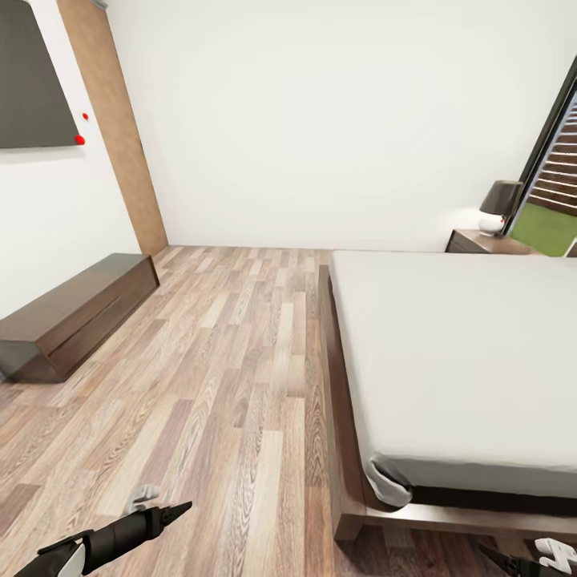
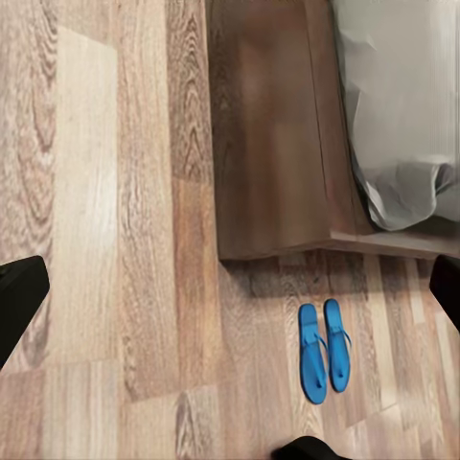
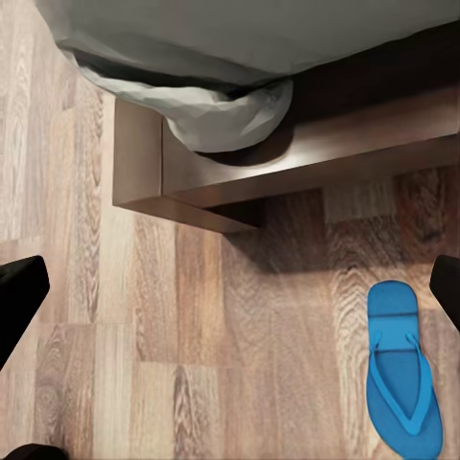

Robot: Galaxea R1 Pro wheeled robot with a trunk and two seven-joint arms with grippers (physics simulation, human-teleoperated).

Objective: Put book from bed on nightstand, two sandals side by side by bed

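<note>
The bed, with an off-white mattress on a dark wooden frame, takes up the right of the head view. A nightstand stands at its far side. The book is out of view. In the left wrist view the two blue sandals lie side by side on the floor, just off the bed frame's corner. One sandal lies in the right wrist view below that corner. My left gripper hangs open and empty over the floor. My right gripper is open too, holding nothing.
A long low dark bench stands against the left wall. A lamp sits on the nightstand, beside a dark-framed window. Wood-plank floor stretches between bench and bed.
</note>
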